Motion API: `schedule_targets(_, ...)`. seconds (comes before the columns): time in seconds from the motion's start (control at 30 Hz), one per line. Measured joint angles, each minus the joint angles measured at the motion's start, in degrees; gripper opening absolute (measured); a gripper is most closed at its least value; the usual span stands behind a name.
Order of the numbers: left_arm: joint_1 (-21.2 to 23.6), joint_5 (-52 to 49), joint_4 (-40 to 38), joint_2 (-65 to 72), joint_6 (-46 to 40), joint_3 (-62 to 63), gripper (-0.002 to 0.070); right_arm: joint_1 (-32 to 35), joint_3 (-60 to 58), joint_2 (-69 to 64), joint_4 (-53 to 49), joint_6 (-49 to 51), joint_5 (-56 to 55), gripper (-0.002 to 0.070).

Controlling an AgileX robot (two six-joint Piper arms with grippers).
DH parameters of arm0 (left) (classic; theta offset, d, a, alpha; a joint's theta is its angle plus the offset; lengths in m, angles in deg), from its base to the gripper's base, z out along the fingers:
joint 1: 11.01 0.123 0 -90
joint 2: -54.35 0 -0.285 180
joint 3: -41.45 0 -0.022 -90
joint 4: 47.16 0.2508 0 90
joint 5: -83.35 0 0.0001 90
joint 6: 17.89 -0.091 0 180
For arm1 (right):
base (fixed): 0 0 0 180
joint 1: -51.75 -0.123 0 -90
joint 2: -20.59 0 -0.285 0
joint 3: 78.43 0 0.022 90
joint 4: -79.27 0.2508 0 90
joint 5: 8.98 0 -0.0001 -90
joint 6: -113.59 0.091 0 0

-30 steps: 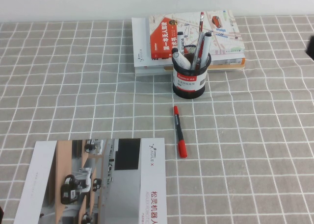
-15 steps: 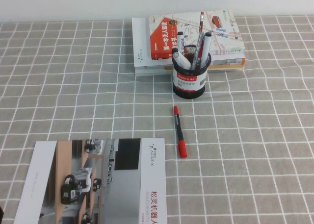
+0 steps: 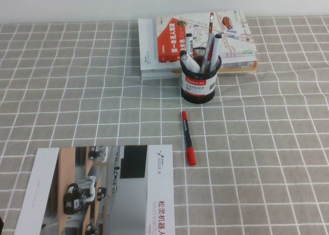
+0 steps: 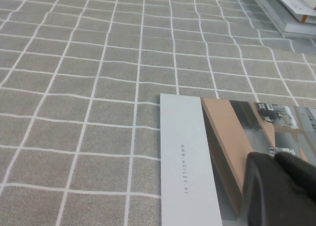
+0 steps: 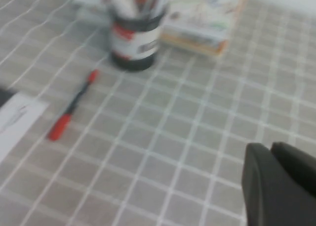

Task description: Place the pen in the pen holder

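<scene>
The black wire-mesh pen holder [image 3: 200, 80] with a red-and-white label stands in front of the books. It also shows in the right wrist view [image 5: 135, 42]. A slim grey pen [image 3: 205, 59] stands tilted inside it among white markers and a red-topped pen. Neither gripper shows in the high view. My left gripper [image 4: 273, 158] hangs short of the brochure, fingers together and empty. My right gripper [image 5: 270, 148] hangs over bare cloth to the right of the holder, fingers together and empty.
A black pen with red cap and red tip [image 3: 188, 138] lies on the checked cloth in front of the holder, also in the right wrist view [image 5: 72, 106]. A stack of books [image 3: 205, 37] lies behind the holder. A brochure [image 3: 103, 188] lies at front left.
A dark part of the right arm at the high view's right edge one second ago has gone out of view. Nothing on the table has moved.
</scene>
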Motion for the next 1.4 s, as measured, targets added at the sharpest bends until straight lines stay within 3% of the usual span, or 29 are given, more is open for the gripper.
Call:
schedule_targets(0.17,0.0,0.0,0.0,0.0,0.0,0.0,-0.0004,8.7,-9.3,10.0,-0.8,0.0,-9.3,-0.0013)
schedule_targets(0.43,0.0,0.0,0.0,0.0,0.0,0.0,-0.0004,18.1,-22.9,25.8,3.4,0.1,-11.3,-0.0012)
schedule_targets(0.93,0.0,0.0,0.0,0.0,0.0,0.0,-0.0004,19.5,-36.7,31.2,5.6,1.0,-14.6,-0.0013)
schedule_targets(1.1,0.0,0.0,0.0,0.0,0.0,0.0,-0.0004,19.5,-37.0,31.6,1.6,7.4,-15.0,-0.0012)
schedule_targets(1.4,0.0,0.0,0.0,0.0,0.0,0.0,-0.0004,19.5,-37.0,31.6,0.5,9.0,-12.7,-0.0013)
